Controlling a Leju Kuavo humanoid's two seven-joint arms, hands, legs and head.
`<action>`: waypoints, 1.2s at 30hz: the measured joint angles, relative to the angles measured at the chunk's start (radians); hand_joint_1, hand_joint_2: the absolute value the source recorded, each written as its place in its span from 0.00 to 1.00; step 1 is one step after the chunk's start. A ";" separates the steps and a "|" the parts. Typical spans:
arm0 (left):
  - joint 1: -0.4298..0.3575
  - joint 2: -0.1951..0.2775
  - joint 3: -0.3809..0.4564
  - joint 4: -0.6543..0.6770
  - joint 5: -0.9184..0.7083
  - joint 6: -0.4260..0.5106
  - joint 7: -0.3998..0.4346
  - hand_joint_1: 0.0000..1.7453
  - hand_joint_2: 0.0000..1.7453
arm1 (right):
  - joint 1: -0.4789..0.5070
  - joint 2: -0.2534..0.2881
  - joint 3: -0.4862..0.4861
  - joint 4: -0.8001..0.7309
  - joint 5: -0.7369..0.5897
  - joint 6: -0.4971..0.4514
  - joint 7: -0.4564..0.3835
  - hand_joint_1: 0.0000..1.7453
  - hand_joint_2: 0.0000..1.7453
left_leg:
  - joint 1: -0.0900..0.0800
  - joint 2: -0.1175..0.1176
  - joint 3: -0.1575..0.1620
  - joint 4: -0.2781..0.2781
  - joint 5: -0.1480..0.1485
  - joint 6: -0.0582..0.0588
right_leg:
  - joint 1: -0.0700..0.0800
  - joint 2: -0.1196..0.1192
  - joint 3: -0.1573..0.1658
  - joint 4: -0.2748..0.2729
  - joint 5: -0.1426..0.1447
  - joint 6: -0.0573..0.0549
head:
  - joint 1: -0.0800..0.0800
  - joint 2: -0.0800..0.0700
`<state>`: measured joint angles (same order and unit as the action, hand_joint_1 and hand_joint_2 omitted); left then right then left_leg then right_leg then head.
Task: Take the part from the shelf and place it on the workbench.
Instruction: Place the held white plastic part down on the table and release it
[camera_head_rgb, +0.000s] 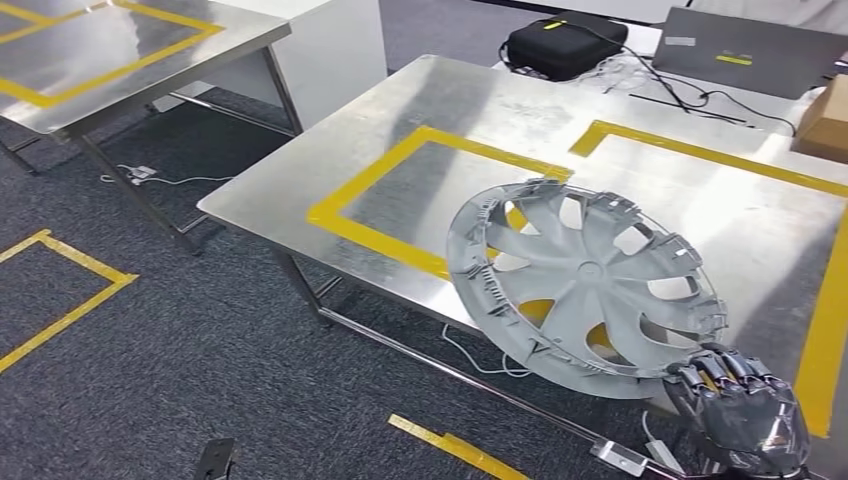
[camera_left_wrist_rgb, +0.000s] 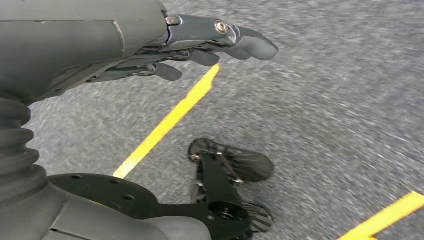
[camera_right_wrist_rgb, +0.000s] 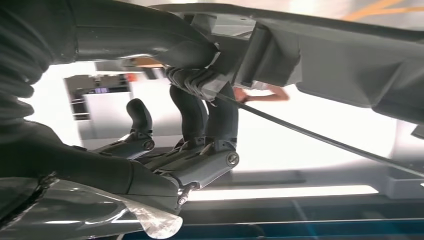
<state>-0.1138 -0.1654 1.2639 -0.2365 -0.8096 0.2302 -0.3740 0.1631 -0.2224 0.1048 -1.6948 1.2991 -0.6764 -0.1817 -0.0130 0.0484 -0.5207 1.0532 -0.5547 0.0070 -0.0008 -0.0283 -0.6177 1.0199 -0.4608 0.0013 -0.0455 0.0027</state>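
I had the silver-grey plastic wheel cover (camera_head_rgb: 585, 288) gripped at its rim in my right hand (camera_head_rgb: 738, 410), tilted above the steel surface (camera_head_rgb: 300, 175) over its yellow tape outline (camera_head_rgb: 370, 185). Setting it down remained. My left hand (camera_left_wrist_rgb: 200, 42) hung empty, fingers loosely extended.

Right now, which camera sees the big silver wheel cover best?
The head view: the whole wheel cover shows, held by the right hand above the workbench. The right wrist view catches just its rim up close. The left wrist view looks at carpet.
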 joint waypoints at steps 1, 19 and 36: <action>-0.001 0.000 0.000 0.000 0.000 0.000 -0.001 0.00 1.00 | 0.000 0.000 -0.005 0.000 0.005 0.001 0.002 1.00 1.00 | 0.003 -0.011 -0.015 0.034 -0.020 -0.006 | -0.002 0.010 0.003 -0.001 -0.001 -0.002 | -0.002 0.000; 0.000 -0.001 -0.002 0.000 0.001 -0.009 -0.004 0.00 1.00 | 0.020 0.002 -0.063 0.017 0.044 0.042 0.047 1.00 1.00 | 0.013 -0.059 -0.041 -0.046 0.068 0.040 | -0.010 0.048 -0.089 0.162 -0.096 0.045 | 0.005 0.000; 0.000 0.005 -0.004 0.000 0.003 -0.049 -0.040 0.00 1.00 | 0.025 -0.003 -0.081 0.066 0.088 0.115 0.089 1.00 1.00 | 0.012 -0.032 -0.037 -0.031 0.046 -0.003 | -0.021 0.020 0.041 -0.016 -0.028 0.026 | 0.003 0.000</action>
<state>-0.1134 -0.1606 1.2596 -0.2365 -0.8062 0.1810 -0.4138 0.1877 -0.2251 0.0240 -1.6290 1.3867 -0.5610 -0.0927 -0.0010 0.0159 -0.5578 1.0220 -0.5086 0.0037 -0.0218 -0.0081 -0.5771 1.0044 -0.4883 0.0273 -0.0429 0.0027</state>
